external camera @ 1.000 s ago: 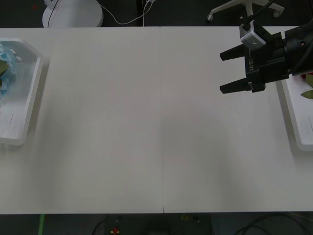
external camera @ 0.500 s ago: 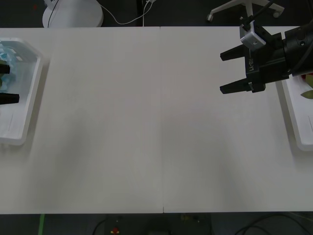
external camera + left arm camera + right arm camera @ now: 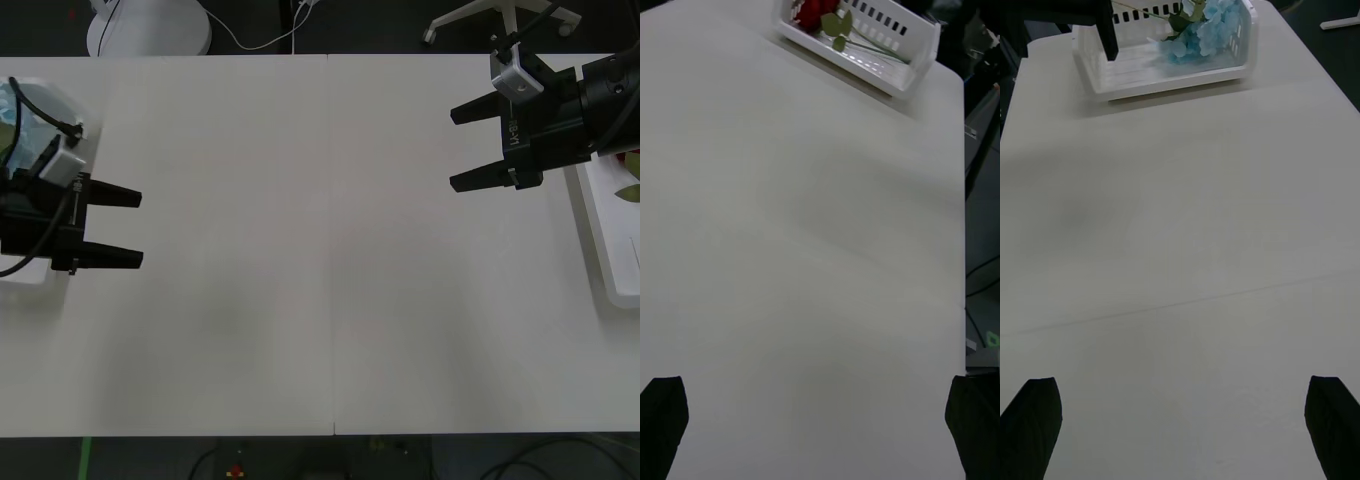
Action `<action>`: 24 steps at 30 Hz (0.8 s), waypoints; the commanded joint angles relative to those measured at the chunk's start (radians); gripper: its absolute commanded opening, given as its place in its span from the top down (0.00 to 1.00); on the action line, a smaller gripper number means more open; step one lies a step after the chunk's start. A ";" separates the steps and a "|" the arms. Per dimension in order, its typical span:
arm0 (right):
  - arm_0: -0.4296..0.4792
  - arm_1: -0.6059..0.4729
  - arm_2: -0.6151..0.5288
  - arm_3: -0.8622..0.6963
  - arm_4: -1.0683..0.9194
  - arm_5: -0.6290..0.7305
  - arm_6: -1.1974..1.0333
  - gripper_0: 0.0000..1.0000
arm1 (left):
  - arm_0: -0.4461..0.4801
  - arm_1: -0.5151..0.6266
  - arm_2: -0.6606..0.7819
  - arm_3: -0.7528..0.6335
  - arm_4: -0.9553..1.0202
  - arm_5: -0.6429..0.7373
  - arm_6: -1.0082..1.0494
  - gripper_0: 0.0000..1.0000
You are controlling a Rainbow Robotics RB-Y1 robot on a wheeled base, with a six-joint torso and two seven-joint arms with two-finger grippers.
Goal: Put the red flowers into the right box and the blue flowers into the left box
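The white table carried two shallow trays at opposite ends; the left box sat on its left edge; the right box on its right edge.

A broad white table takes up most of what I see, its top matte and plain, with a thin seam running straight across the middle from the far edge to the near one. Soft grey shadows lie on it here and there under even overhead light. Beyond the far edge the floor is dark, nearly black. A round white base stands there on the left, with a white cable trailing from it across the floor. Farther right, the white legs of a swivel chair spread out. Below the near edge, dark cables lie on the floor beside a strip of green tape.
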 commanded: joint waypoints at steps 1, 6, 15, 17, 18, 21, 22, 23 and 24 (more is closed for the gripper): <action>0.006 -0.024 -0.023 -0.005 -0.008 -0.002 0.007 0.06 | -0.119 0.038 -0.086 -0.024 0.013 -0.031 0.032 0.00; 0.006 -0.024 -0.023 -0.005 -0.008 -0.002 0.007 0.06 | -0.185 0.035 -0.126 -0.026 -0.028 -0.035 0.032 0.00; 0.006 -0.024 -0.023 -0.005 -0.008 -0.002 0.007 0.06 | -0.234 0.030 -0.138 -0.049 -0.094 -0.077 0.032 0.00; 0.006 -0.024 -0.023 -0.005 -0.008 -0.002 0.007 0.06 | -0.234 0.022 -0.138 -0.049 -0.105 -0.081 0.032 0.00; 0.006 -0.024 -0.023 -0.005 -0.008 -0.002 0.007 0.06 | -0.234 0.018 -0.137 -0.049 -0.120 -0.087 0.032 0.00; 0.006 -0.024 -0.023 -0.005 -0.008 -0.002 0.007 0.06 | -0.234 0.016 -0.138 -0.049 -0.126 -0.092 0.032 0.00; 0.006 -0.024 -0.023 -0.005 -0.008 -0.002 0.007 0.06 | -0.234 0.016 -0.138 -0.049 -0.126 -0.092 0.032 0.00; 0.006 -0.024 -0.023 -0.005 -0.008 -0.002 0.007 0.06 | -0.234 0.016 -0.138 -0.049 -0.126 -0.092 0.032 0.00; 0.006 -0.024 -0.023 -0.005 -0.008 -0.002 0.007 0.06 | -0.234 0.016 -0.138 -0.049 -0.126 -0.092 0.032 0.00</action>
